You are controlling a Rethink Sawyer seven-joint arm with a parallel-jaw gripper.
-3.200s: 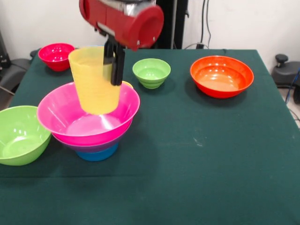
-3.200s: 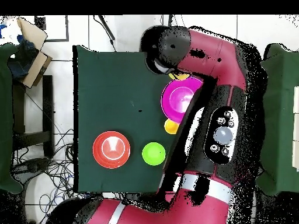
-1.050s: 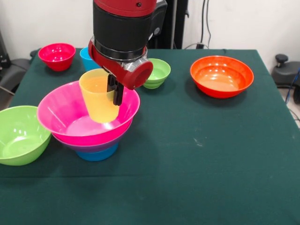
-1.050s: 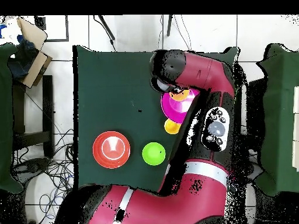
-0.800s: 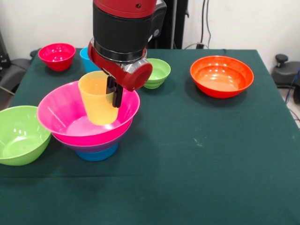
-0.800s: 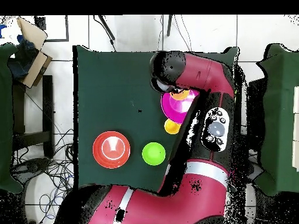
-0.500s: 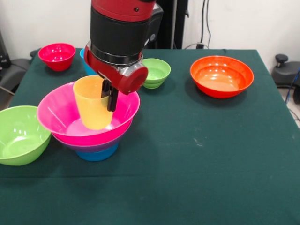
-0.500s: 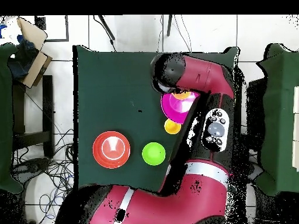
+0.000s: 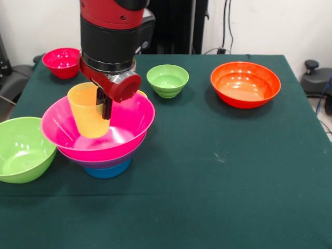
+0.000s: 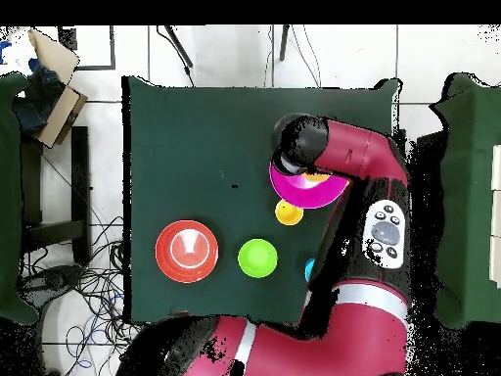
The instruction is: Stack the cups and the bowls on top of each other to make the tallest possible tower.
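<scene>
Gripper (image 9: 106,106) pinches the wall of the orange-yellow plastic cup (image 9: 87,110), held upright low inside the wide glossy pink bowl (image 9: 132,122) topping the bowl pile at the worktop's left; risk: released off-centre on the sloped wall, the cup may tip or slide.

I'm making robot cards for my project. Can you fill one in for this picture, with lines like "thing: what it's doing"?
gripper: shut on the orange cup's rim
orange cup: upright, low inside the pink bowl
pink bowl: top of a stack, on a purple bowl
big green bowl: beside the stack
small green bowl, red bowl, orange bowl: apart on the table
</scene>
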